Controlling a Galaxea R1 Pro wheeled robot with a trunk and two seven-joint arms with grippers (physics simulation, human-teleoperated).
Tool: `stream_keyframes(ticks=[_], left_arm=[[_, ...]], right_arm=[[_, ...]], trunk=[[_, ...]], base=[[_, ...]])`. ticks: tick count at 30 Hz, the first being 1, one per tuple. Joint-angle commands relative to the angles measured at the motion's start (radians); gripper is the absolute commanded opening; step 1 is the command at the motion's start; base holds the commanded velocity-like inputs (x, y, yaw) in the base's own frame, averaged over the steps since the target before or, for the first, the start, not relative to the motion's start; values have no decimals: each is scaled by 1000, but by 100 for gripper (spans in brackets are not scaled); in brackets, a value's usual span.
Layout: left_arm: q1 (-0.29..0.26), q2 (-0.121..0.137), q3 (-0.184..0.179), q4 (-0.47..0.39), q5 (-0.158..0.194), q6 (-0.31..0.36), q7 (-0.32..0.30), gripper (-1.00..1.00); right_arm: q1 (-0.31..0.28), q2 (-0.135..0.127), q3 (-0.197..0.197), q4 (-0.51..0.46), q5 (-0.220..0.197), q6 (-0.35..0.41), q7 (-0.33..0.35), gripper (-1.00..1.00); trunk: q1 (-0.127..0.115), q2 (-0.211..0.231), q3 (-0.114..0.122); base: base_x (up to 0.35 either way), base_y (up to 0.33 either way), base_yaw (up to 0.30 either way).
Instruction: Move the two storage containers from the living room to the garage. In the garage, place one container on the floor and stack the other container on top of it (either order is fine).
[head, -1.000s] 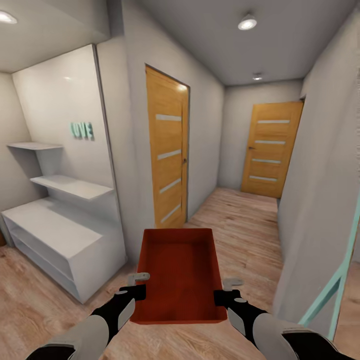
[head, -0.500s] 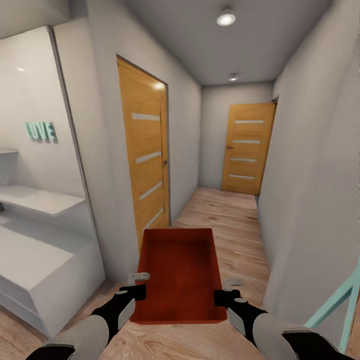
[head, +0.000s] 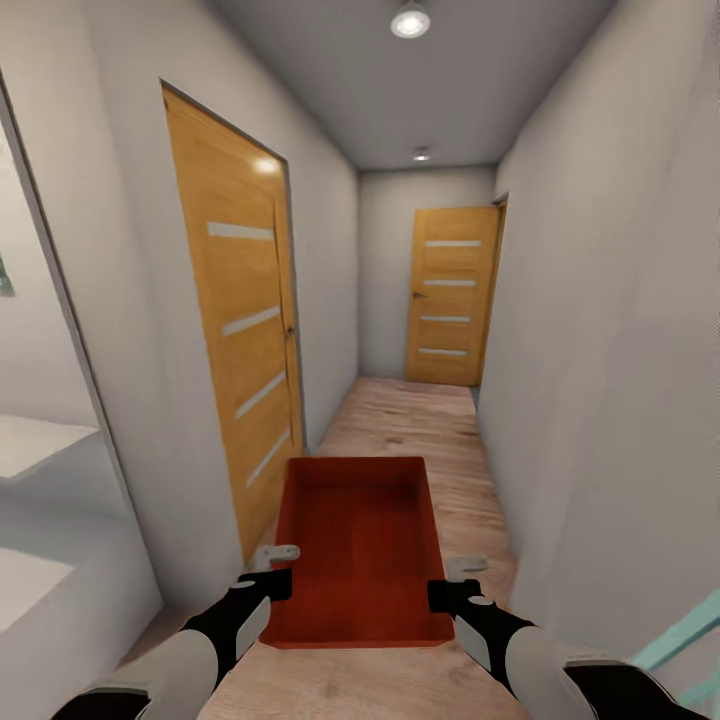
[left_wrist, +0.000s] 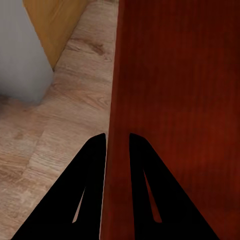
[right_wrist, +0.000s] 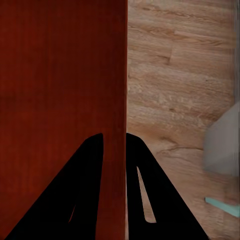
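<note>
1. While the robot faces down a corridor, the left gripper (left_wrist: 117, 142) is clamped on the left wall of the storage container (head: 360, 555), one finger inside and one outside.
2. Across the bin, the right gripper (right_wrist: 115, 142) pinches the opposite wall the same way; this two-sided hold likely keeps it level.
3. Between both grippers, the open bin hangs above the wood plank floor (head: 420, 420).
4. Left of the bin stands a wooden door (head: 235, 330); far ahead, another door (head: 450, 297). Garage unreached, I judge.
</note>
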Motion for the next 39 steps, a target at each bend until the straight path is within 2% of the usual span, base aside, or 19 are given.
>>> stream_keyframes(ticks=[1, 10, 30, 39], left_arm=[[-1, 12, 50, -5, -10, 7, 11, -100], [0, 12, 50, -5, -10, 7, 11, -100], [-1, 12, 49, -5, -12, 7, 11, -100], [0, 12, 49, -5, -12, 5, 10, -100]], right_arm=[[0, -5, -7, 3, -8, -5, -7, -100], [0, -5, -7, 3, -7, -5, -7, -100], [0, -5, -7, 3, -8, -5, -6, -100], [0, -5, -7, 3, -8, -5, -7, -100]], trunk=[[1, -1, 0], [1, -1, 0], [1, -1, 0], [1, -1, 0]], base=[[323, 160, -286], [323, 161, -280], [323, 152, -21], [323, 109, -204]])
